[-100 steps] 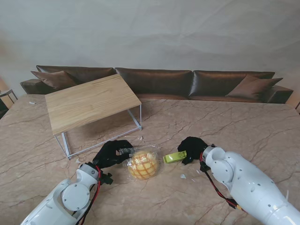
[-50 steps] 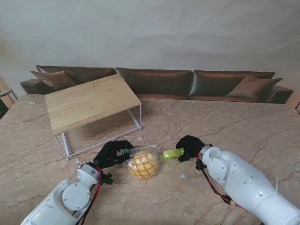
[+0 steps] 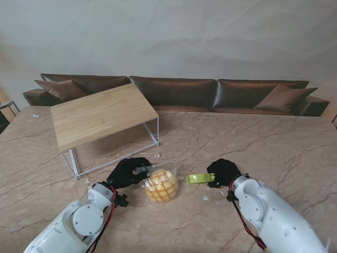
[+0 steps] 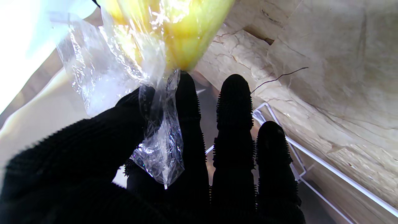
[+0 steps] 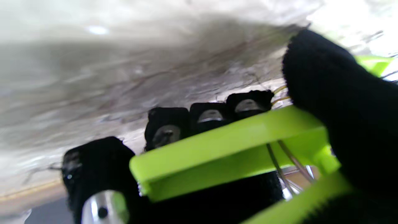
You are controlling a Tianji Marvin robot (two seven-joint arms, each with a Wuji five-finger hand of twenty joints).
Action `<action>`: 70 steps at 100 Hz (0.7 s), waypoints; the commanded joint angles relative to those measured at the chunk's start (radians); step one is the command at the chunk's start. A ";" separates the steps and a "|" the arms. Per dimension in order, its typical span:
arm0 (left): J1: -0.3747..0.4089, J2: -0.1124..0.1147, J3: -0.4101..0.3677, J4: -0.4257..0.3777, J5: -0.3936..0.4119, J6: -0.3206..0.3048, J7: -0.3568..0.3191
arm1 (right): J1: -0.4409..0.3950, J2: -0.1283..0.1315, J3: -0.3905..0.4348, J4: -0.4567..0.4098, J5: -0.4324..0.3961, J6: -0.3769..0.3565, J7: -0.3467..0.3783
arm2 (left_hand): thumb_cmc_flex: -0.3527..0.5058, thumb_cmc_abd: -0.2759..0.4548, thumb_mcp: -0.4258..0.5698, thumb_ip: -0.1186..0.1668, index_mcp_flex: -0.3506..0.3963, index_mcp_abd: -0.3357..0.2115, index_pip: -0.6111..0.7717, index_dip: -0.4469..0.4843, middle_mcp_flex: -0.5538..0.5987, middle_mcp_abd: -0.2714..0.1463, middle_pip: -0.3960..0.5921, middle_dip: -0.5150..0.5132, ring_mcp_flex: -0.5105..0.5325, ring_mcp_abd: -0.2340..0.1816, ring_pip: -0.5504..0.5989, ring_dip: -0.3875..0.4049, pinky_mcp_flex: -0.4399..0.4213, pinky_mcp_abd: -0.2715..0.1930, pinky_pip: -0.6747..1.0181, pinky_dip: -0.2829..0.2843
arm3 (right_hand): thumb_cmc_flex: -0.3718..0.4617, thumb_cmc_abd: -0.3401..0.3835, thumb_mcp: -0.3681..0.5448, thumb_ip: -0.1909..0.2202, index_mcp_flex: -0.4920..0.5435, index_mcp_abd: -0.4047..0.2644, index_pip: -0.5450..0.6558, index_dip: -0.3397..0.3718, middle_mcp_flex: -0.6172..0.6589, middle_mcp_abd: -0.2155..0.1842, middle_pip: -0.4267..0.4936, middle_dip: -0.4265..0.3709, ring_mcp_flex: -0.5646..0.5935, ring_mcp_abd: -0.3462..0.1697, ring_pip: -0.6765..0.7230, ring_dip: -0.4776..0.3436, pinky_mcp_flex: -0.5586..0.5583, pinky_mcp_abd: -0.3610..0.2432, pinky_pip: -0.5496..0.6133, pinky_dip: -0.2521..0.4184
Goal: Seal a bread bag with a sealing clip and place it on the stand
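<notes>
A clear bread bag (image 3: 160,184) with a yellow cross-hatched bun inside lies on the marble table between my hands. My left hand (image 3: 129,172), in a black glove, is shut on the bag's twisted neck (image 4: 160,137), pinched between thumb and fingers; the bun (image 4: 174,28) hangs just past the fingertips. My right hand (image 3: 222,172) is shut on a lime-green sealing clip (image 3: 199,178), whose tip points toward the bag with a small gap between them. In the right wrist view the clip (image 5: 224,152) fills the middle, held by the thumb and fingers. The wooden stand (image 3: 100,114) sits farther back on the left.
The stand's white wire legs (image 3: 73,162) reach the table just beyond my left hand. Small white scraps (image 3: 206,198) lie on the marble near the right hand. A brown sofa (image 3: 210,92) runs along the far edge.
My right hand with the clip swung toward the bag, then drew back to the right and nearer to me. The left hand kept its hold on the bag's neck, barely shifting.
</notes>
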 commanded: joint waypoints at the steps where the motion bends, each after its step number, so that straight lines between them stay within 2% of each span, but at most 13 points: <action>1: 0.002 -0.006 0.008 -0.007 0.009 0.007 0.009 | -0.031 0.014 0.014 -0.035 -0.001 0.013 -0.006 | 0.032 0.037 -0.011 -0.006 0.000 -0.059 0.037 0.039 -0.003 -0.024 0.047 0.022 -0.011 0.000 0.023 0.019 -0.019 -0.009 0.019 0.021 | 0.277 0.028 0.023 0.043 0.143 -0.257 0.401 0.009 0.135 0.047 0.522 0.103 0.195 0.029 0.443 0.140 0.026 0.044 0.263 0.026; 20: -0.006 -0.008 0.021 -0.012 0.013 0.012 0.017 | -0.105 0.015 0.104 -0.186 -0.062 0.040 -0.022 | 0.030 0.032 -0.007 -0.005 0.004 -0.059 0.031 0.041 -0.001 -0.023 0.056 0.029 -0.009 0.002 0.030 0.026 -0.017 -0.005 0.022 0.023 | 0.288 0.032 0.021 0.051 0.144 -0.245 0.405 0.000 0.135 0.060 0.523 0.105 0.194 0.038 0.444 0.145 0.026 0.048 0.262 0.030; 37: -0.006 -0.006 0.024 -0.028 0.019 0.011 0.012 | -0.130 0.014 0.145 -0.274 -0.114 0.065 -0.048 | 0.027 0.025 0.001 -0.003 0.010 -0.057 0.030 0.040 0.003 -0.022 0.059 0.030 -0.006 0.000 0.031 0.028 -0.016 -0.006 0.023 0.024 | 0.292 0.036 0.022 0.056 0.144 -0.242 0.407 -0.006 0.135 0.061 0.523 0.106 0.194 0.039 0.444 0.148 0.026 0.050 0.261 0.033; 53: -0.007 -0.004 0.028 -0.040 0.022 0.015 0.005 | -0.120 0.013 0.156 -0.323 -0.144 0.087 -0.061 | 0.026 0.020 0.008 -0.002 0.015 -0.051 0.026 0.034 0.008 -0.022 0.061 0.030 -0.003 -0.001 0.031 0.028 -0.015 -0.005 0.023 0.024 | 0.295 0.038 0.019 0.058 0.144 -0.242 0.408 -0.009 0.135 0.061 0.523 0.107 0.194 0.042 0.443 0.149 0.026 0.050 0.261 0.034; 54: -0.007 -0.004 0.029 -0.040 0.022 0.015 0.005 | -0.119 0.013 0.156 -0.326 -0.145 0.087 -0.060 | 0.027 0.019 0.009 -0.002 0.016 -0.048 0.026 0.033 0.008 -0.020 0.061 0.030 -0.005 0.010 0.031 0.028 -0.015 -0.005 0.024 0.024 | 0.295 0.038 0.019 0.058 0.144 -0.242 0.408 -0.009 0.135 0.061 0.523 0.107 0.194 0.042 0.443 0.149 0.026 0.050 0.261 0.034; 63: -0.008 -0.004 0.031 -0.044 0.024 0.018 0.004 | -0.106 0.011 0.151 -0.334 -0.153 0.085 -0.077 | 0.024 0.013 0.018 0.000 0.022 -0.047 0.026 0.028 0.013 -0.019 0.062 0.030 0.003 -0.002 0.034 0.029 -0.011 -0.006 0.026 0.025 | 0.296 0.037 0.018 0.059 0.144 -0.242 0.409 -0.010 0.135 0.061 0.523 0.107 0.194 0.044 0.443 0.149 0.026 0.050 0.260 0.034; 65: -0.008 -0.004 0.032 -0.045 0.024 0.018 0.003 | -0.104 0.011 0.151 -0.337 -0.156 0.083 -0.078 | 0.022 0.011 0.021 0.000 0.023 -0.046 0.026 0.027 0.014 -0.019 0.062 0.029 -0.001 0.016 0.032 0.029 -0.011 -0.006 0.026 0.024 | 0.296 0.037 0.018 0.059 0.144 -0.242 0.409 -0.011 0.135 0.062 0.523 0.107 0.194 0.044 0.443 0.149 0.026 0.050 0.260 0.034; 70: -0.009 -0.003 0.033 -0.047 0.022 0.019 0.001 | -0.097 0.010 0.146 -0.339 -0.156 0.079 -0.086 | 0.020 0.008 0.026 -0.001 0.026 -0.041 0.027 0.024 0.016 -0.018 0.063 0.030 -0.001 0.022 0.034 0.030 -0.011 -0.004 0.026 0.024 | 0.296 0.039 0.018 0.060 0.144 -0.242 0.409 -0.011 0.135 0.062 0.522 0.107 0.194 0.045 0.443 0.149 0.026 0.050 0.260 0.035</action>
